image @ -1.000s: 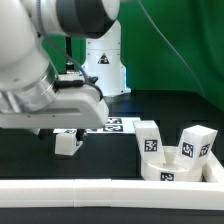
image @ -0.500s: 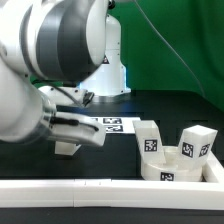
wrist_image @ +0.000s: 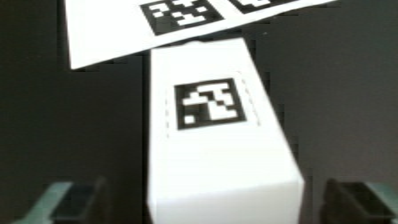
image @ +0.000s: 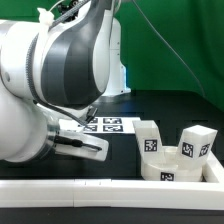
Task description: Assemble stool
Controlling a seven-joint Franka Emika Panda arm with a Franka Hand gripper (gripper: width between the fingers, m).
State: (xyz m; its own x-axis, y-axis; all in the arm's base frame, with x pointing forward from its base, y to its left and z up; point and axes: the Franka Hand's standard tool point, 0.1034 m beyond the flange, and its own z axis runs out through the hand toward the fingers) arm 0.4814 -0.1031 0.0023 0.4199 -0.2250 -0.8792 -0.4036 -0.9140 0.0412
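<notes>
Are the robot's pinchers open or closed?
Open: in the wrist view the gripper fingertips stand apart beside the white blocky plastic leg.

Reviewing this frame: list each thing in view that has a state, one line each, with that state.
End effector: open, fingers either side of a leg, not clamped.
Leg: lying flat on the table between the fingers, tag up.
Seat disc: by the rail, two legs fitted upright.
Marker board: flat on the table, partly hidden by the arm.

No readable text — only square tags on legs, seat disc and marker board (wrist_image: 169,22).
</notes>
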